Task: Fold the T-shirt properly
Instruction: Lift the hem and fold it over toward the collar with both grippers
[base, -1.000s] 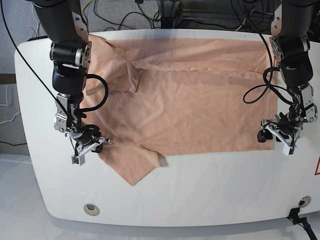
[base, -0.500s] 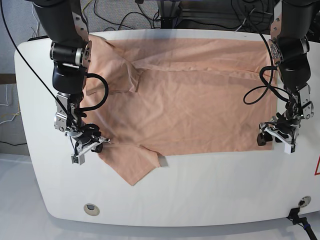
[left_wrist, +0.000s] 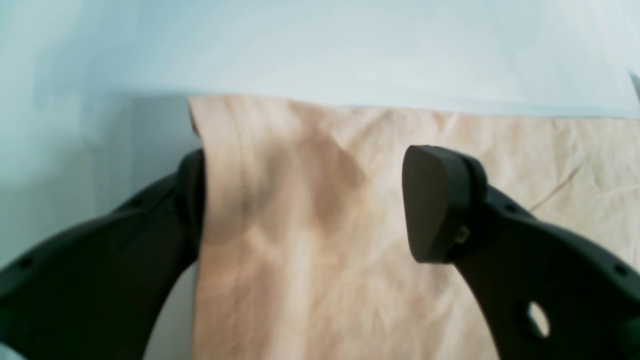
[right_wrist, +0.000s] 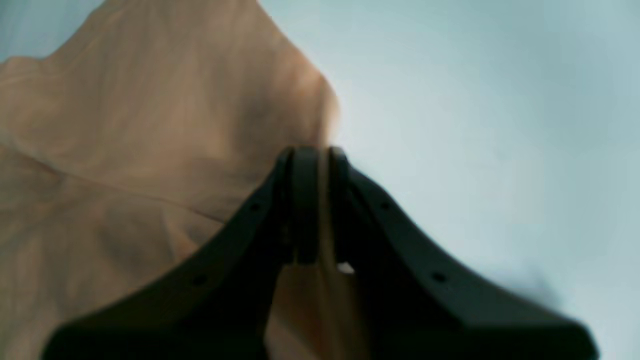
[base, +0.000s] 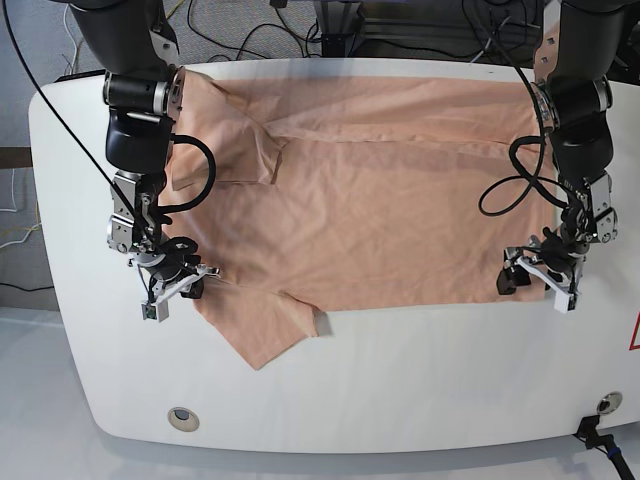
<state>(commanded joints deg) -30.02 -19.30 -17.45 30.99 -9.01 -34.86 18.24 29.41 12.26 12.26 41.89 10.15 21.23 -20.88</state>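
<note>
**Grab both near corners, then lift them together**

The right end effector (right_wrist: 315, 210) is pinched tight on the edge of the T-shirt (base: 380, 210), close to the sleeve. The left end effector (left_wrist: 305, 210) is spread wide, with the hem corner sitting between its two fingers. I think it should close now, and take only a small bite of cloth. Then both arms should go up at the same speed, so the cloth stays flat and does not bunch.

The T-shirt is peach pink and plain. It lies spread out flat on the white desk (base: 420, 380), sideways, with soft wrinkles. One sleeve points to the near edge. The far sleeve is folded in on the body.
</note>
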